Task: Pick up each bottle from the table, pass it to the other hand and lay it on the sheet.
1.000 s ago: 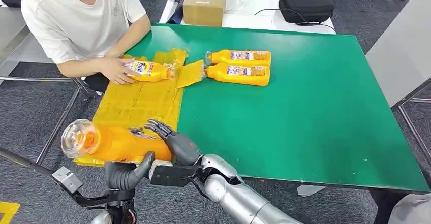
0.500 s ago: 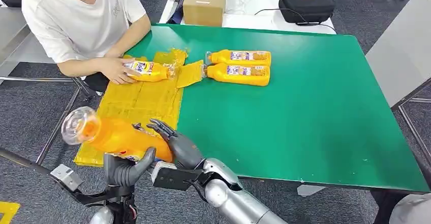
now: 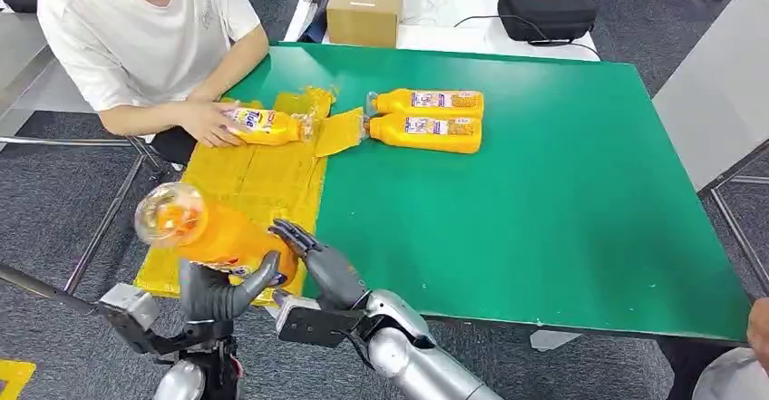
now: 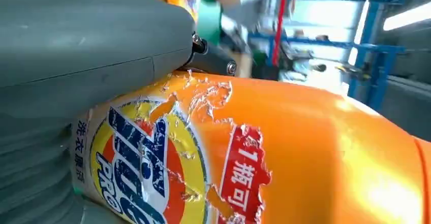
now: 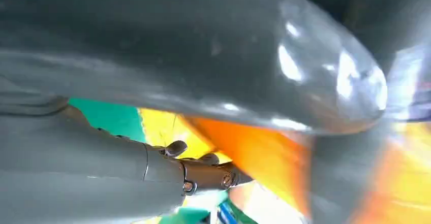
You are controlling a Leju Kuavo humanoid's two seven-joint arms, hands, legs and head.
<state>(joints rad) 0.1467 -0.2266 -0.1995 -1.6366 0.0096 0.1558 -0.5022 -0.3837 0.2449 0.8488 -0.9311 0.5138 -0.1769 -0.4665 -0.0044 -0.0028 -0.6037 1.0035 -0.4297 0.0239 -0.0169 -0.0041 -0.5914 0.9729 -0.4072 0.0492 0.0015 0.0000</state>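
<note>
My left hand [image 3: 222,293] grips an orange detergent bottle [image 3: 222,235] from below, just over the near end of the yellow sheet [image 3: 245,182]. The bottle's clear end [image 3: 170,214] tilts up toward me. The left wrist view has its torn label [image 4: 152,168] pressed against the left hand [image 4: 76,56]. My right hand [image 3: 322,264] lies right beside the bottle's other end, fingers [image 3: 290,235] spread. In the right wrist view the orange bottle [image 5: 254,153] shows beyond the open hand, not in its grip. Two more bottles [image 3: 426,102] [image 3: 424,133] lie side by side on the green table [image 3: 544,219].
A person in a white shirt [image 3: 136,37] sits at the far left, one hand on a bottle [image 3: 263,126] lying on the sheet's far end. A cardboard box [image 3: 365,8] and a black case [image 3: 546,8] stand beyond the table.
The held bottle has risen and swung to the right, its clear end tipping up. My left hand moved up under it; the right hand's fingers have come off its top.
</note>
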